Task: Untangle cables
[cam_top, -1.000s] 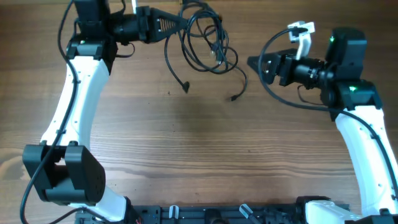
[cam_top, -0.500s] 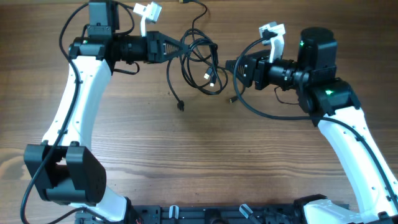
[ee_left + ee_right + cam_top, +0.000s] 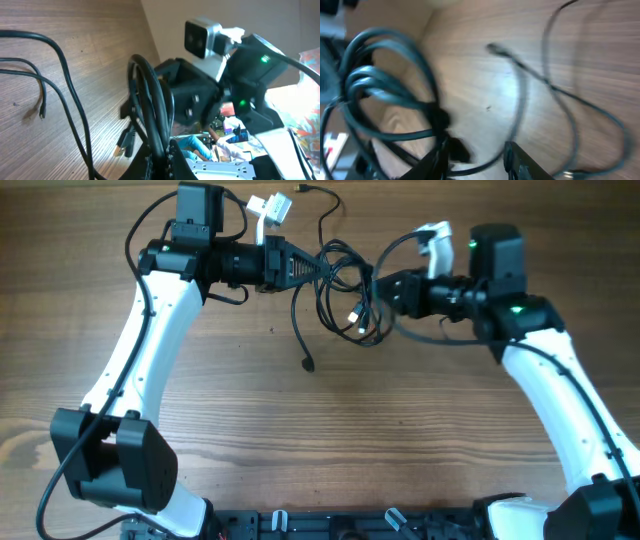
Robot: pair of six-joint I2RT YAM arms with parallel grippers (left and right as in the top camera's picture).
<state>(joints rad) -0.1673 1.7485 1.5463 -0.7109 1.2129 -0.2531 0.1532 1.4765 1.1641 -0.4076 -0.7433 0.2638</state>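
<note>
The cables [image 3: 358,313] are a bunch of thin black loops hanging between my two grippers at the back centre of the table. One loose plug end [image 3: 308,364] trails down onto the wood and another end [image 3: 301,188] lies at the far edge. My left gripper [image 3: 306,268] is shut on the bunch, and its wrist view shows the jaws [image 3: 167,155] clamped on thick black strands [image 3: 150,100]. My right gripper [image 3: 383,288] is open at the bunch's right side. In its blurred wrist view, its fingers [image 3: 477,160] stand apart beside the loops [image 3: 385,95].
The wooden table [image 3: 330,430] stretches out in front of the bunch. A black rail [image 3: 330,525] with clips runs along the front edge. The two arm bases stand at the front left and front right.
Both arms have closed in toward the centre. My left gripper carried the bunch to the right and nearer, dragging the loose plug end. My right gripper moved left up to the bunch.
</note>
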